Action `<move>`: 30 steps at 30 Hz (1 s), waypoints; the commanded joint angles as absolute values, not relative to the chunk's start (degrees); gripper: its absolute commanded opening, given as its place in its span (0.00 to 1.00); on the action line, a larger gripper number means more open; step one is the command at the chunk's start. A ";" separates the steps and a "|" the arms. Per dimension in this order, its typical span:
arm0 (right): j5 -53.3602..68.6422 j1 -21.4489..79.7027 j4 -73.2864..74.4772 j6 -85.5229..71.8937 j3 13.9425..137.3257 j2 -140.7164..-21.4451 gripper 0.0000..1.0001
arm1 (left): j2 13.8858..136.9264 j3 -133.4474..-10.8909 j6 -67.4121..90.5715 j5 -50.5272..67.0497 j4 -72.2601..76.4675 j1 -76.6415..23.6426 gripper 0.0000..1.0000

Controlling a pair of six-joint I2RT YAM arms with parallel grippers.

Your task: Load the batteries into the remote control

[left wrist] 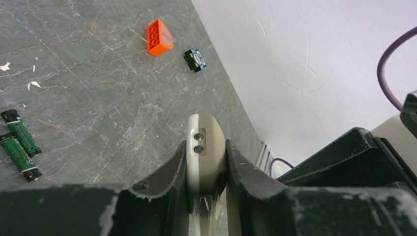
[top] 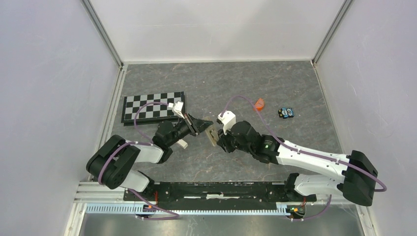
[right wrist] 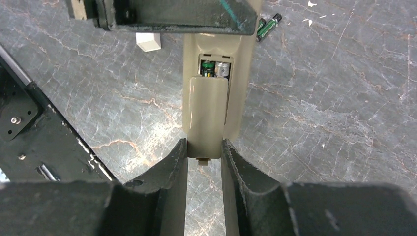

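Note:
The tan-grey remote control [right wrist: 212,54] is held off the table between both arms, back side up. My left gripper [left wrist: 206,152] is shut on one end of the remote control [left wrist: 205,142]. The right gripper [right wrist: 204,147] is shut on the tan battery cover [right wrist: 206,115], which lies partly over the recess. In the uncovered part of the recess [right wrist: 215,69] a green-marked battery and a silvery end show. Two dark batteries [left wrist: 19,145] with green markings lie side by side on the table; in the right wrist view these batteries [right wrist: 268,24] lie beyond the remote. From above, the grippers [top: 200,125] [top: 220,140] meet at the remote [top: 212,135].
A checkered board [top: 153,107] lies at the back left. An orange block [top: 259,103] and a small black-and-blue object [top: 286,113] sit at the back right. A small white block [top: 182,144] lies beside the left arm. White walls enclose the grey marbled table [top: 255,83].

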State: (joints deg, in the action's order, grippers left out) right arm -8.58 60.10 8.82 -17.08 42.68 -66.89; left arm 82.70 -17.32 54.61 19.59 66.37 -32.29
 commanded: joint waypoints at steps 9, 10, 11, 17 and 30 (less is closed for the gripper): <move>-13.53 61.53 9.53 -16.63 47.94 -69.91 0.15 | 83.20 -16.35 56.64 20.92 76.74 -32.52 0.02; -13.66 61.61 9.50 -16.54 48.07 -70.02 0.15 | 83.16 -16.39 56.69 20.91 76.60 -32.52 0.02; -13.86 61.69 9.49 -16.59 48.20 -70.09 0.15 | 83.17 -16.43 56.82 20.80 76.25 -32.52 0.02; -14.59 62.01 8.68 -16.66 48.34 -70.29 0.16 | 82.61 -16.61 56.69 20.63 74.12 -32.52 0.02; -13.18 62.14 8.17 -15.78 49.74 -72.40 0.15 | 82.27 -17.05 57.29 21.76 72.88 -32.56 0.02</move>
State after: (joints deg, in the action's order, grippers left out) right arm -13.54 61.78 10.31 -16.80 46.83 -71.55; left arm 83.22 -16.47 55.70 20.18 71.18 -32.27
